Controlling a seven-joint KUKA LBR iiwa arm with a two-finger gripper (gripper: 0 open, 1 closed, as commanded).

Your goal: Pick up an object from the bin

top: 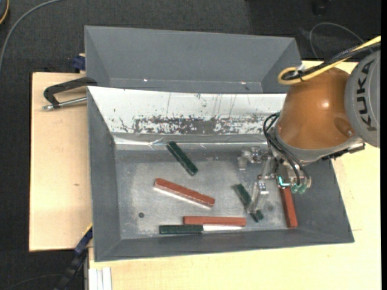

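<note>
Camera view showed us the gripper (261, 198) low over a dark green stick (243, 194) near the bin's (181, 59) right edge. We could not tell its claw's state, and we judged nothing lifted yet.

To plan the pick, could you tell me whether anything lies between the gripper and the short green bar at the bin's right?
Nothing visible does: the gripper hangs directly over that green bar, and the nearest red bar lies beside it, apart.
</note>
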